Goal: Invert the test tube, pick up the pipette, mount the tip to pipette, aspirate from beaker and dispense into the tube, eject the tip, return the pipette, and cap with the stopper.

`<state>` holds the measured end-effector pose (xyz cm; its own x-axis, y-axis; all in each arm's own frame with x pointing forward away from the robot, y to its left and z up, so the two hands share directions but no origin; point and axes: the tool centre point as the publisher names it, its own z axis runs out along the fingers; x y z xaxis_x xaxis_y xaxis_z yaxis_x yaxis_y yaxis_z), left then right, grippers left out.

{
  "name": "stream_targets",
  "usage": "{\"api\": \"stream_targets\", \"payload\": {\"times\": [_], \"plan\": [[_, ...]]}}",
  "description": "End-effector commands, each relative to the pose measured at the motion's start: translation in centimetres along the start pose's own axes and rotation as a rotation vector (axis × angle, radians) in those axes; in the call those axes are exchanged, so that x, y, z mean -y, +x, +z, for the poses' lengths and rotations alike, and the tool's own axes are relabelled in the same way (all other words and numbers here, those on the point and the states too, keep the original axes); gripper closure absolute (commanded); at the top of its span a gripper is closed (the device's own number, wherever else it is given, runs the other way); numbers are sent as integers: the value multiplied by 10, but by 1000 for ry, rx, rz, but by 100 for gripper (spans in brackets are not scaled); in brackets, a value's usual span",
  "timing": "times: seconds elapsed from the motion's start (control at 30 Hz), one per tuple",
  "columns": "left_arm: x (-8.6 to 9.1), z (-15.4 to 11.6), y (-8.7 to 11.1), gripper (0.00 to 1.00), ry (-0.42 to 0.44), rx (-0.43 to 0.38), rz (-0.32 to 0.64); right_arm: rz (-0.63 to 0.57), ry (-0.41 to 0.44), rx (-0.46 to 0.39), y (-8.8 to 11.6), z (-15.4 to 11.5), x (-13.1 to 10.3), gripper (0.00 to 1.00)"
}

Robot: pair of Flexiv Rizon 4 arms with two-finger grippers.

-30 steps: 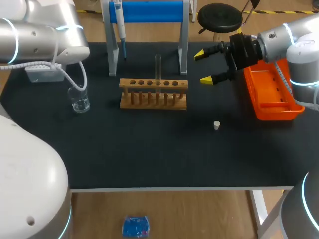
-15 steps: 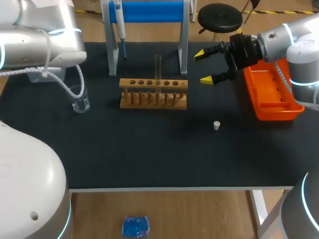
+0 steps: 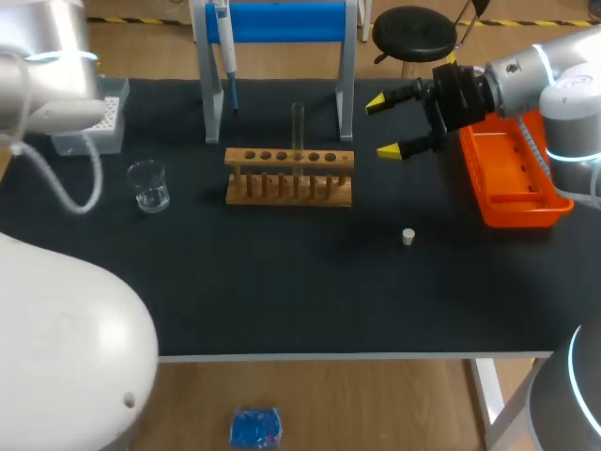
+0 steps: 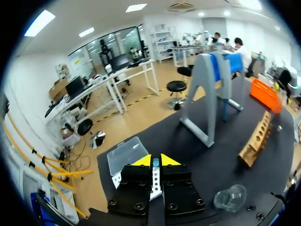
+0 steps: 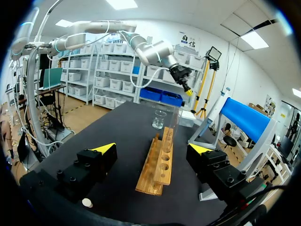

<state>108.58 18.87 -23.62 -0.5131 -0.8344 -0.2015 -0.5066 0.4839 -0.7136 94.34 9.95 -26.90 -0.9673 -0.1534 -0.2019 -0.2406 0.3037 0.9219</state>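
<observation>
Far right: right gripper (image 3: 382, 127) spread wide, empty, just beside the orange tray (image 3: 516, 214). Far left: left gripper (image 4: 155, 161) pinched almost closed, something thin gripped, over the tip box (image 4: 126, 157). Test tube (image 3: 298, 127) upright in the wooden rack (image 3: 289, 180); pipette (image 3: 225, 52) on its stand (image 3: 282, 21).

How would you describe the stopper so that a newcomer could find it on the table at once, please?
Start at the wooden rack in the middle of the black table, then look right towards the orange tray. In front of the gap between them lies the stopper, on its own: a tiny white plug, smaller than anything near it.
</observation>
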Motion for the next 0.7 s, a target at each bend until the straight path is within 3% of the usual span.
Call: {"api": "stream_targets", "payload": {"times": [0.03,0.13,0.7], "plan": [[-6,-64,10,100,149,-481,223,-1,1,0,0,0,0,0],[-4,-74,20,100,182,-525,273,-1,1,0,0,0,0,0],[-4,-74,20,100,182,-525,273,-1,1,0,0,0,0,0]]}}
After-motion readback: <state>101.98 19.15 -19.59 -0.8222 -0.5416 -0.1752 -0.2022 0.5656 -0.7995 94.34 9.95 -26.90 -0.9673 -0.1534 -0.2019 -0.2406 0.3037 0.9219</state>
